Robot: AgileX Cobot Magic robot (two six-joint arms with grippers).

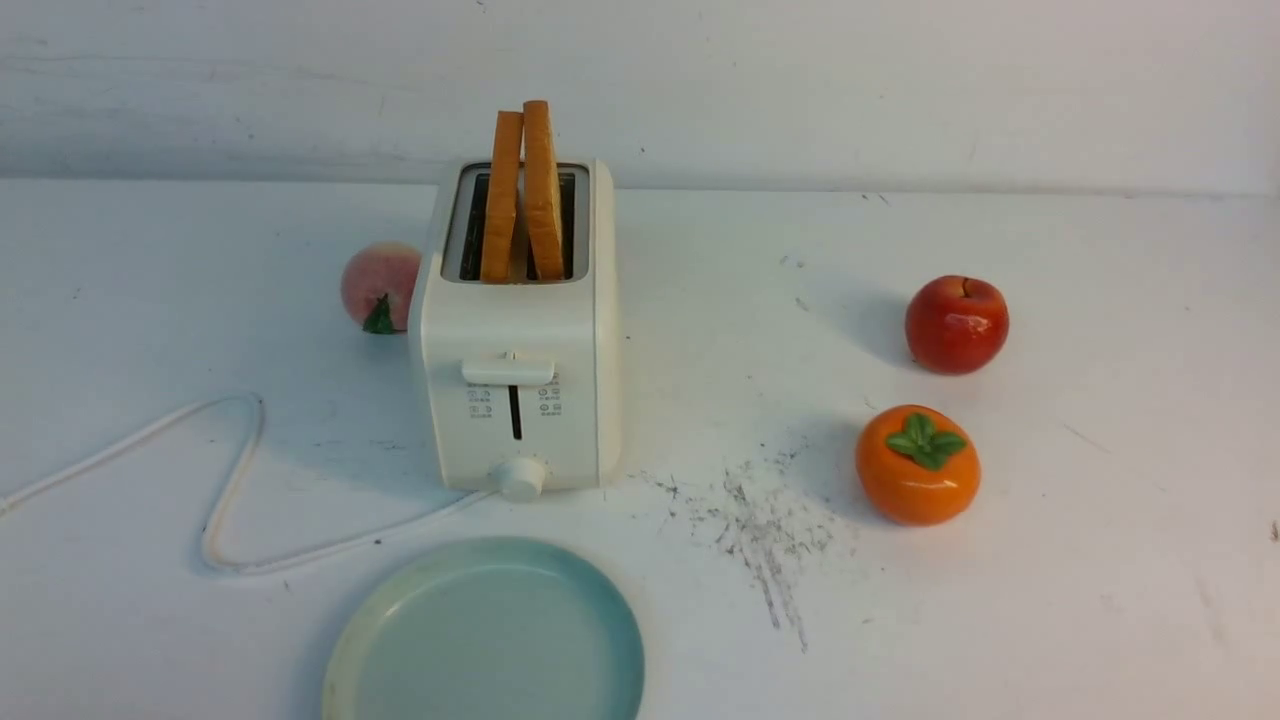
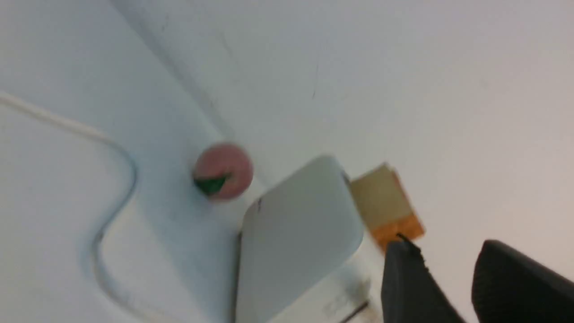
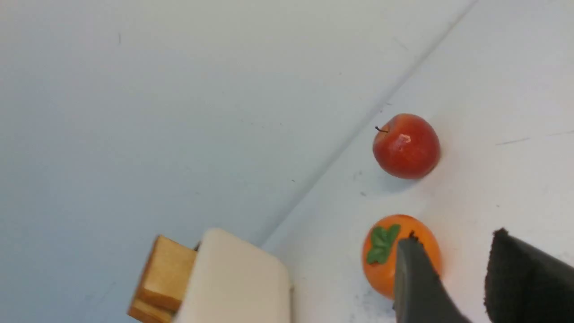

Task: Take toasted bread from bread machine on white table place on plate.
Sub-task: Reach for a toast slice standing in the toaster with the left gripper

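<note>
Glossy red apple (image 1: 957,325), matt plate (image 1: 500,640)

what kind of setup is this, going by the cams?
Probably a robot test bench mocked up as a breakfast counter: a white toaster holding two toast slices, a pale blue-green plate in front, and gripper fingers in both wrist views.

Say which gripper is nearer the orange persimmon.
Right. The right gripper is open, one finger overlapping the persimmon in its view; the left gripper is off toward the toaster, persimmon outside its view.
</note>
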